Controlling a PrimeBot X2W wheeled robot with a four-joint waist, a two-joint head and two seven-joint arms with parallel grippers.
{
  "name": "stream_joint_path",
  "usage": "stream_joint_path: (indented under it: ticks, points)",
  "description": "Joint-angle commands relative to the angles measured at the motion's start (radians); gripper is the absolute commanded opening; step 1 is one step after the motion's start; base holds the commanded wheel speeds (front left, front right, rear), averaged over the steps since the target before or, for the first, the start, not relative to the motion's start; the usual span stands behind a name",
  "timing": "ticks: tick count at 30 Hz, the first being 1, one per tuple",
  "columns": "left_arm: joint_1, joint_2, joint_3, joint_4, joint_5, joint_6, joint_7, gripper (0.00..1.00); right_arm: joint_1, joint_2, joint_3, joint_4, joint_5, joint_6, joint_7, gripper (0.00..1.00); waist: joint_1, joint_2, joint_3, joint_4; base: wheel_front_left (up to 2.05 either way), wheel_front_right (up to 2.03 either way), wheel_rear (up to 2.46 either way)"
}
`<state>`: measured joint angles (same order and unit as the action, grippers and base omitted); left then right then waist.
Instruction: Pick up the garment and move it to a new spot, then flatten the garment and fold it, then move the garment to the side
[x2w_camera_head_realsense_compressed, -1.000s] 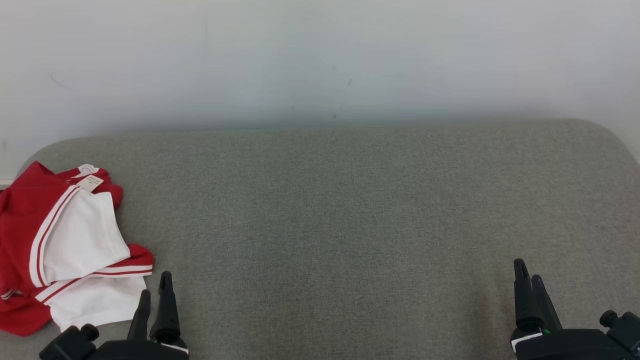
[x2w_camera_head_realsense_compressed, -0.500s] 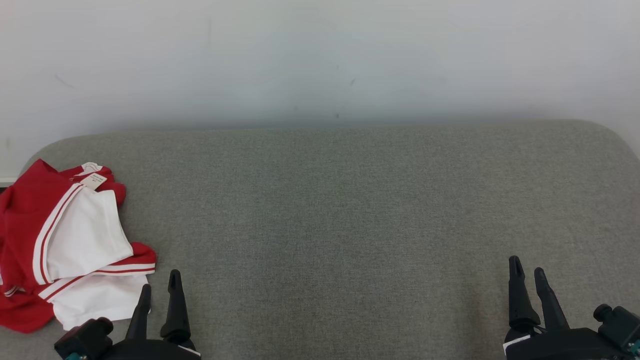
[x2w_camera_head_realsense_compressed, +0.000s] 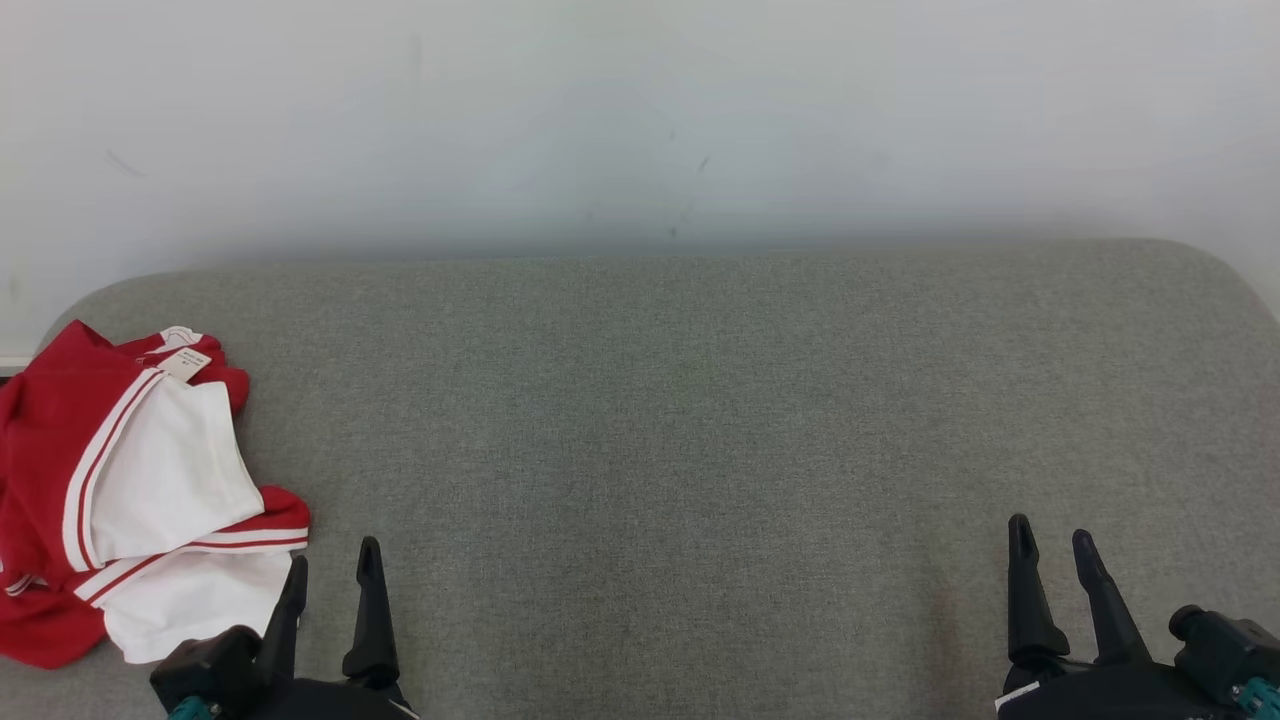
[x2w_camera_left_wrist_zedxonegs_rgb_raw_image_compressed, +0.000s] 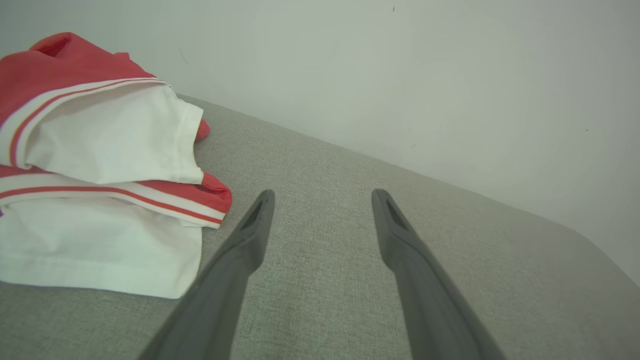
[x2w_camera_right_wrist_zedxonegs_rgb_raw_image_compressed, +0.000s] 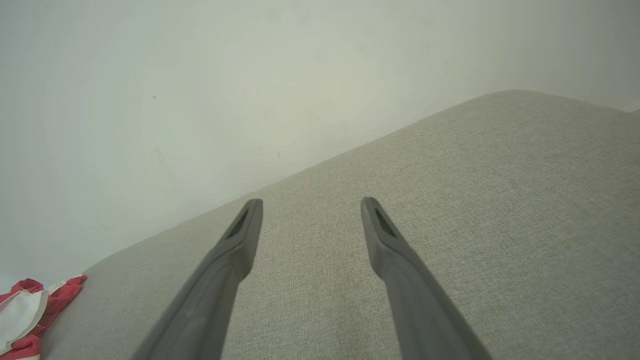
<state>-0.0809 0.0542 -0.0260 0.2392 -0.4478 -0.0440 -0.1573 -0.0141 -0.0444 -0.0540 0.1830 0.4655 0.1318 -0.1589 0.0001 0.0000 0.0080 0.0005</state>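
Red-and-white garment (x2w_camera_head_realsense_compressed: 150, 480) lies crumpled at the far left edge of the grey fabric-covered surface (x2w_camera_head_realsense_compressed: 700, 400), with its paper tag (x2w_camera_head_realsense_compressed: 183, 362) face up at the end nearest the white wall (x2w_camera_head_realsense_compressed: 640, 120). Just beside the garment's near right corner is the left tool (x2w_camera_head_realsense_compressed: 333, 560), fingers spread wide with nothing between them; contact with the cloth cannot be told. At the near right, well apart from the garment, the right tool (x2w_camera_head_realsense_compressed: 1050, 535) is equally wide and empty.

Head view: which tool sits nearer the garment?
The left tool, beside the red-and-white garment at its white hem; the right tool is far across the grey surface.
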Motion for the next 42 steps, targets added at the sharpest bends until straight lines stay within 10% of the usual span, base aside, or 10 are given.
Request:
stream_joint_path:
  ticks: [1,42]
  points:
    - [-0.004,0.007,-0.004,-0.011,0.031,0.001,-0.010,1.00,0.007,-0.006,0.000,-0.006,-0.030,-0.001,-0.009,1.00,-0.0001,0.0000,0.000,0.000,0.00,0.00,0.00]
    - [0.015,0.016,-0.039,-0.003,0.371,0.040,-0.097,1.00,0.027,-0.008,0.031,0.006,-0.379,-0.002,-0.095,1.00,-0.0001,0.0000,0.002,0.012,0.00,0.00,0.00]
